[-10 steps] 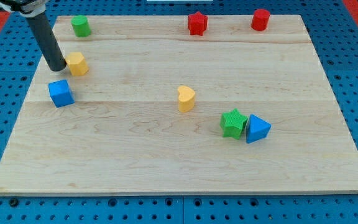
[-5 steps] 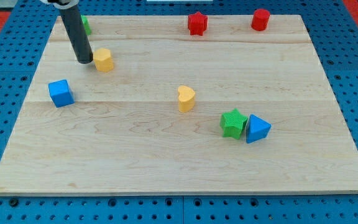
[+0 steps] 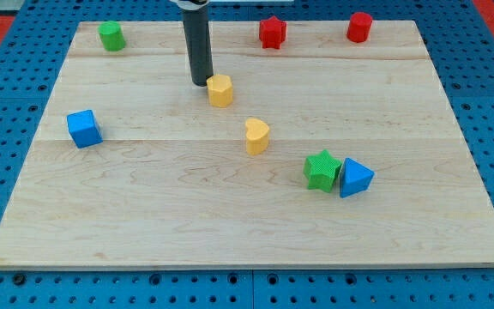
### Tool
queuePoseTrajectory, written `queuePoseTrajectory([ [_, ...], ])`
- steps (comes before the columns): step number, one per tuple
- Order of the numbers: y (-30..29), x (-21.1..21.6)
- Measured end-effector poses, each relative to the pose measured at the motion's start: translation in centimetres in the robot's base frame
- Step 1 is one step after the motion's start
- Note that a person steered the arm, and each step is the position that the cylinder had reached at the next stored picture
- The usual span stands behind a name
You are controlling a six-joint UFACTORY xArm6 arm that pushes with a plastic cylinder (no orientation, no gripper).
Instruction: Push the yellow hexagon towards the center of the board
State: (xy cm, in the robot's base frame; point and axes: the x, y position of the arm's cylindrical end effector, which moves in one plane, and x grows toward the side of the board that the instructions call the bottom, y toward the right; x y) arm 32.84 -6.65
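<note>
Eight blocks sit on the wooden board (image 3: 418,215). I note my tip (image 3: 201,82) just to the view's left of the yellow hexagon (image 3: 219,90), pressed against it or very nearly so; the contact line is too fine for me to confirm. My rod carries no jaws, so it has hold of nothing and only bears sideways on the block. The yellow hexagon stands slightly left of the board's middle and above it in the view.

Below and to the right of the hexagon, near the board's centre, lies a yellow heart-shaped block (image 3: 257,136), apart from it. Further toward the view's lower right, a green star block (image 3: 322,169) and a blue triangular block (image 3: 355,178) stand touching, the blue one on the right.

Along the view's top edge I record a green cylinder (image 3: 110,36) at the left, a red star block (image 3: 272,32) right of centre, and a red cylinder (image 3: 359,27) further right. A blue cube (image 3: 84,128) rests alone near the left edge, well apart from my tip.
</note>
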Motion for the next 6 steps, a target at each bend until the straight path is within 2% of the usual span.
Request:
queuePoseTrajectory([
  [3, 0.2, 2.2],
  [5, 0.6, 6.2],
  [6, -0.2, 3.7],
])
